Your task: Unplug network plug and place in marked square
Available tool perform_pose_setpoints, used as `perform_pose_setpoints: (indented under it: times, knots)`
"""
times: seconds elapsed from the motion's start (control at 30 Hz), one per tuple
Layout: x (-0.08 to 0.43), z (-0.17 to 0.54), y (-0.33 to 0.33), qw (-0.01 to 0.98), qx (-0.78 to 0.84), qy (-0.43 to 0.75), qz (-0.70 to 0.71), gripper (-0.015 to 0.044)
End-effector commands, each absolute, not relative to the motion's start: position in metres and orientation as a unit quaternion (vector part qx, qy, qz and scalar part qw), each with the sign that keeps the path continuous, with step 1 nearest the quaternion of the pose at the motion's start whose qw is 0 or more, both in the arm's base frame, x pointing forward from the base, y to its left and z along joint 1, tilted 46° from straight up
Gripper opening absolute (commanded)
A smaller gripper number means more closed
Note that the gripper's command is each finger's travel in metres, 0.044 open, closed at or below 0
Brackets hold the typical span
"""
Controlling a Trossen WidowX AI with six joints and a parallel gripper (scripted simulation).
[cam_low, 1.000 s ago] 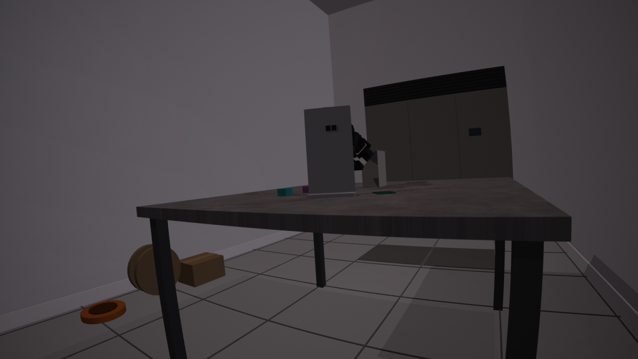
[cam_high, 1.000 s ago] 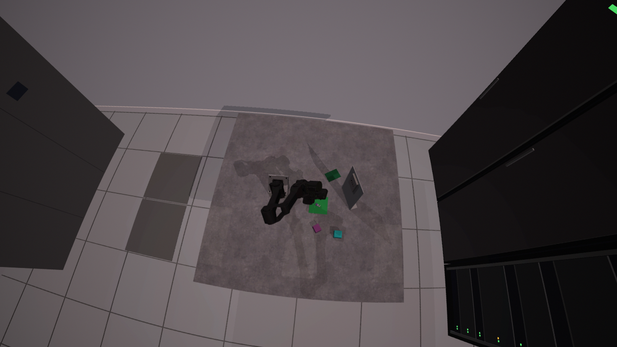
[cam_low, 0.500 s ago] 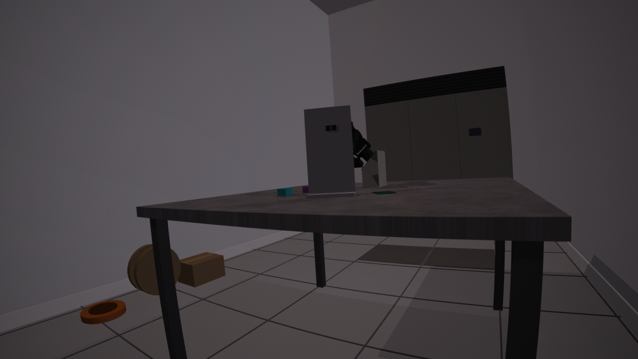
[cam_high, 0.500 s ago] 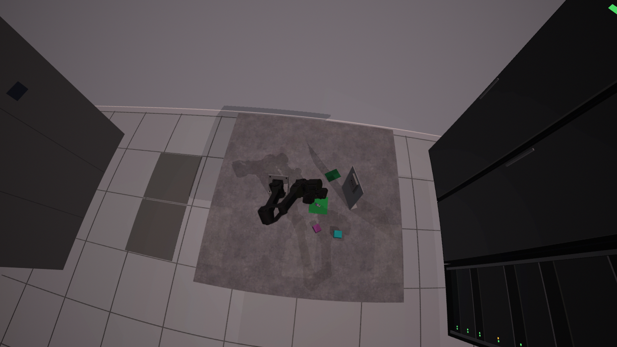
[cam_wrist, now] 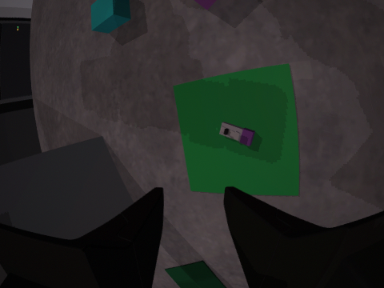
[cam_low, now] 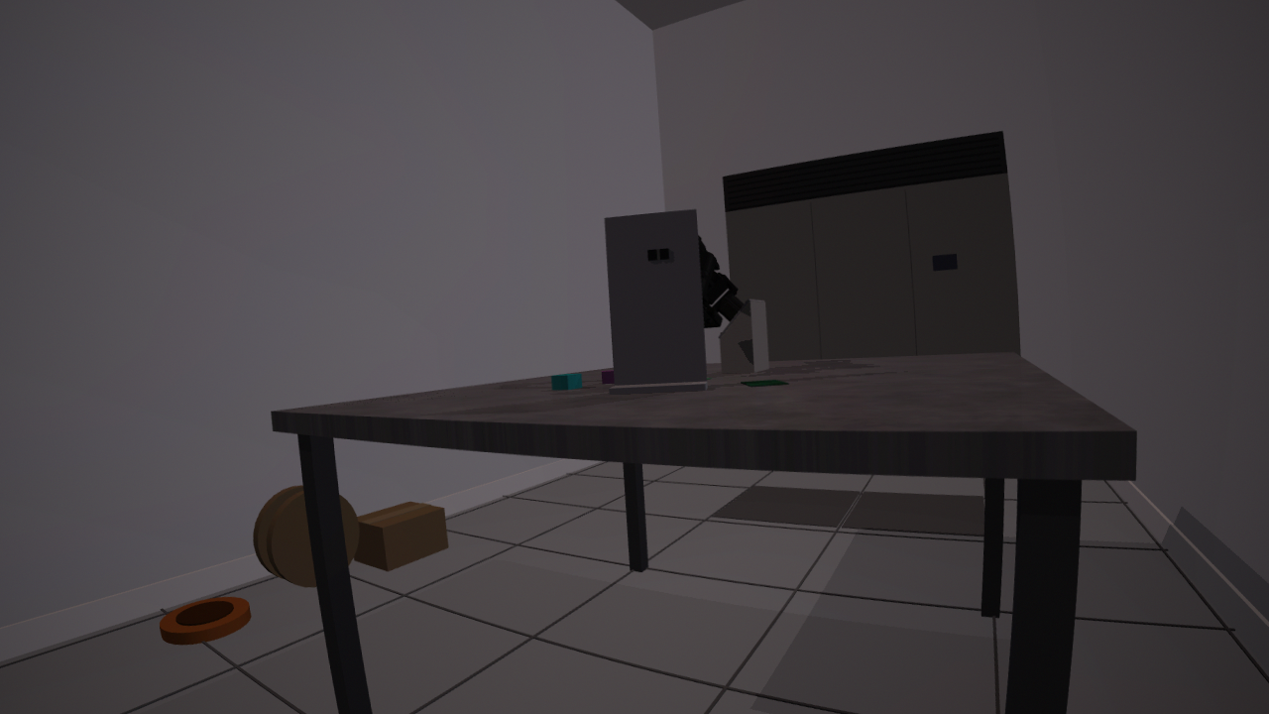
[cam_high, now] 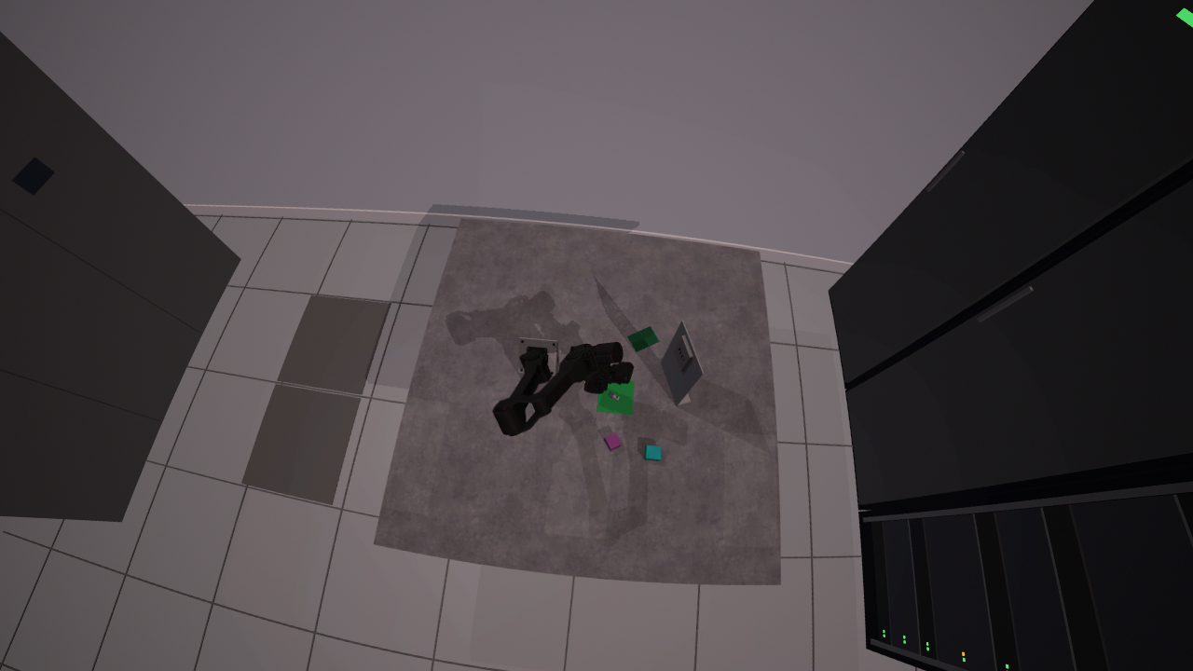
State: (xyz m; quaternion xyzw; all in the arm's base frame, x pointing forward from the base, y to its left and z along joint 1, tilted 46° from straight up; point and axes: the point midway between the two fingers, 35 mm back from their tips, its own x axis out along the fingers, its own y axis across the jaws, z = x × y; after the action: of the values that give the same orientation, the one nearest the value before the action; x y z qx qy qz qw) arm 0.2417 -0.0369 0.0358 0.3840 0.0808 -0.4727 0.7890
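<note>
The network plug (cam_wrist: pixel 232 133) (cam_high: pixel 614 396), pale grey with a purple end, lies inside the bright green marked square (cam_wrist: pixel 240 178) (cam_high: pixel 623 407) on the table. My gripper (cam_wrist: pixel 194 195) is open and empty in the wrist view. It is raised above the table, touching neither the plug nor the square. In the top view the arm ends just above the square's upper edge, and its fingertips are hard to make out. The upright panel (cam_high: pixel 682 376) (cam_low: pixel 654 328) (cam_wrist: pixel 60 176) stands to the right of the square in the top view. In the exterior view it hides the plug, the square and the gripper's fingers.
A teal block (cam_high: pixel 652 453) (cam_low: pixel 566 382) (cam_wrist: pixel 110 15) and a magenta block (cam_high: pixel 612 440) (cam_low: pixel 608 376) (cam_wrist: pixel 207 3) lie below the square in the top view. A dark green patch (cam_high: pixel 643 338) (cam_low: pixel 764 383) (cam_wrist: pixel 196 275) lies between the arm and the panel's far side.
</note>
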Motion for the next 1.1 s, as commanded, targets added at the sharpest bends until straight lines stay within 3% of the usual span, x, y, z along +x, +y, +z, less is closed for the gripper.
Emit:
perform_pose_setpoints:
  times: [0.0,1.07]
  knots:
    - [0.243,0.042,-0.033,0.790,0.388,0.076,-0.469,0.0156]
    - [0.243,0.072,0.002,0.788,0.387,0.083,-0.471,0.0156]
